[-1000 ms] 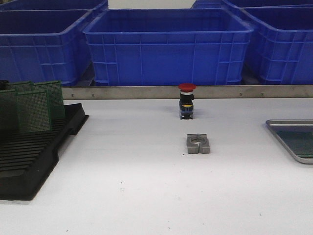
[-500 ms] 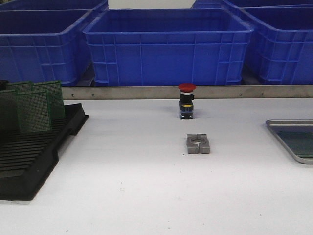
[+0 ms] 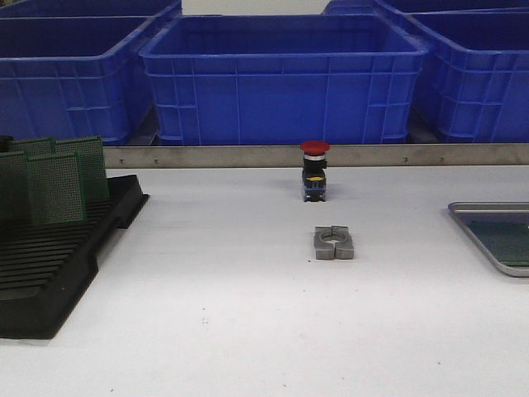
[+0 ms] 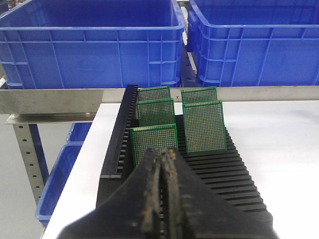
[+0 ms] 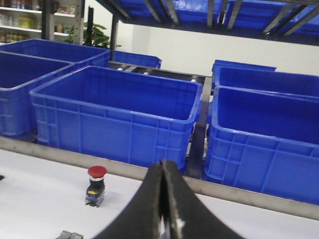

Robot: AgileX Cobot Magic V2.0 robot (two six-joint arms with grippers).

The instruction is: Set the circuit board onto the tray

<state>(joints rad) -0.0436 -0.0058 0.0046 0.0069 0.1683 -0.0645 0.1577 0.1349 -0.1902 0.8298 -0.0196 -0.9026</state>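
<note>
Circuit boards point(image 4: 153, 140) upright in black slotted rack point(image 4: 219, 172); left end effector point(image 4: 162, 160) closed, empty, right end effector point(image 5: 162, 172) likewise. Advice: open, grip nearest board's top edge, lift vertically toward tray point(image 3: 483, 236).

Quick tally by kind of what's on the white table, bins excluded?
Black slotted rack: 1
Green circuit boards standing in the rack: 5
Metal tray: 1
Red-capped push button: 1
Grey metal clamp block: 1
Total: 9

white table point(image 3: 207, 331) carries black rack point(image 3: 50, 265), red button point(image 3: 315, 169), metal clamp point(image 3: 334, 242), tray point(image 3: 471, 223).
</note>
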